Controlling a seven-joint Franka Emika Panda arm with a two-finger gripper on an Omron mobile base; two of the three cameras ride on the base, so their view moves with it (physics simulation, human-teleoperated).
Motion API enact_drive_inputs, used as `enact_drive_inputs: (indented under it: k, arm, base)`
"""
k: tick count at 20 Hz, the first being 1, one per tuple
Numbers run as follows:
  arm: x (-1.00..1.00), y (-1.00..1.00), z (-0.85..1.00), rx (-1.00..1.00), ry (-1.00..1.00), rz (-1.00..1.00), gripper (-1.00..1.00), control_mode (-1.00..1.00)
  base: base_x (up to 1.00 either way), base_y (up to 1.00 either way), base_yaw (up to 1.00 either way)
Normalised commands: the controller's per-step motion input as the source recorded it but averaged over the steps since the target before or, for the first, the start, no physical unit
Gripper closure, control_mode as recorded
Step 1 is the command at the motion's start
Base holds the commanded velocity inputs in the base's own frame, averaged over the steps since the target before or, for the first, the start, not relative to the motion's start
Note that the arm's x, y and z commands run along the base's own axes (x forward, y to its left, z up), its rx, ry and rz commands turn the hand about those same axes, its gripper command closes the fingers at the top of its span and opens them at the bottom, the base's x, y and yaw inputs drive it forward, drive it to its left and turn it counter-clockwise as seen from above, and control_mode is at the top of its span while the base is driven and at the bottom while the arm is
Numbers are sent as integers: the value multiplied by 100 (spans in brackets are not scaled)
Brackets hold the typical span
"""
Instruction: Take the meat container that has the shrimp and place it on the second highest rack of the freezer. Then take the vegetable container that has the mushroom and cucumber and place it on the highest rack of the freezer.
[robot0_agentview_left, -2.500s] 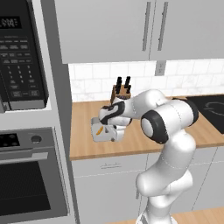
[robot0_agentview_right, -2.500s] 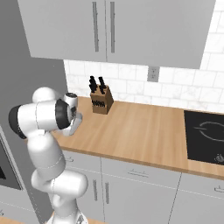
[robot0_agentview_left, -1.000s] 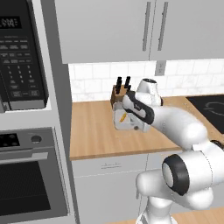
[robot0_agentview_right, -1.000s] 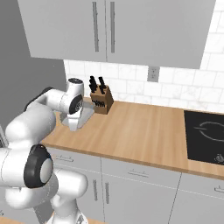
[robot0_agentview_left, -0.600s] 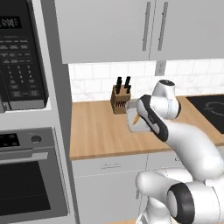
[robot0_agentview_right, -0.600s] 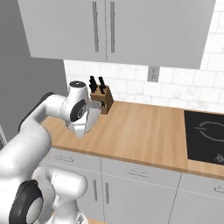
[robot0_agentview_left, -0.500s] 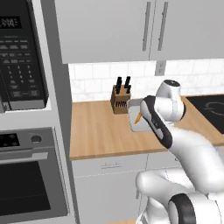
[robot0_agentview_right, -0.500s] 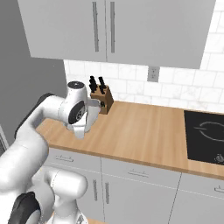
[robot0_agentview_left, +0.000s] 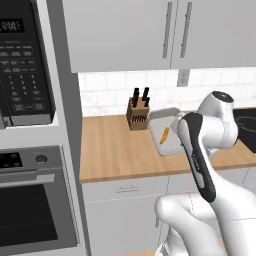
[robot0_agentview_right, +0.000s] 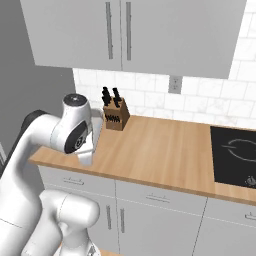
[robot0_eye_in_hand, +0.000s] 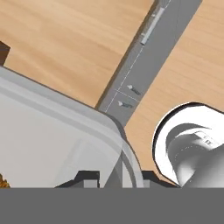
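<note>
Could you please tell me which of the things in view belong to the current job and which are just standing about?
Belongs to the job:
- clear container with an orange item inside
- gripper closed on its rim

Just standing about:
- knife block
- cooktop
- microwave
- oven

Arm reared up, folded at elbow, forearm angled down across front of body in left base view; hand hidden behind forearm there. Right base view: upper link and white joint cap high, wrist pointing down, hand tucked behind joint. Hand view: gripper fingertips just showing at bottom, jaws narrowed, clamped on rim of clear container; container body extends up and left from claw. Container held off surface, tilted.
</note>
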Motion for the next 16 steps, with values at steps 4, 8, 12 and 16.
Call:
enact_drive_inputs:
  k: [4, 8, 12, 16]
  arm:
    - [-73, -43, 18, 0, -3, -2, 100, -100]
    - [-21, -9, 5, 0, -2, -1, 100, 100]
    - [0, 0, 0, 0, 0, 0, 100, 100]
    - [0, 0, 0, 0, 0, 0, 100, 100]
  base:
    - [0, 0, 0]
    - [-70, -14, -1]
    - [-100, 4, 3]
    - [-92, 64, 10]
